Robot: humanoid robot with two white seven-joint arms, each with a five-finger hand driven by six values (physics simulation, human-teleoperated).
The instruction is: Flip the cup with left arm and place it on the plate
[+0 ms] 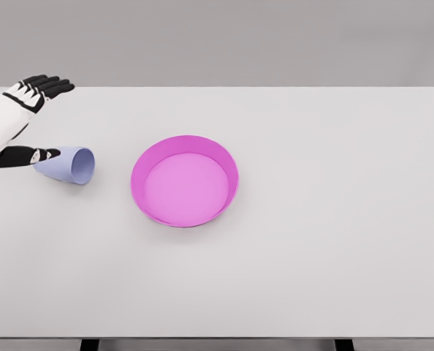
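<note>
- Cup (69, 164): pale lavender, lying on its side at centre left of the frame, mouth turned toward the plate.
- Left hand (27, 117): enters from the left edge; fingers extended and released above the cup, thumb (25, 156) touching or just beside the cup's base. No closed grasp is visible.
- Plate (185, 180): magenta, round, near the cup to its right, nothing on it.
- Table (334, 219): white surface carrying both items.
- Step in hand, as judged: approach to grasp. The next move calls for closing around the cup body, then turning it upright.

Single head view, high, looking down on white table (334, 241), moderately near
</note>
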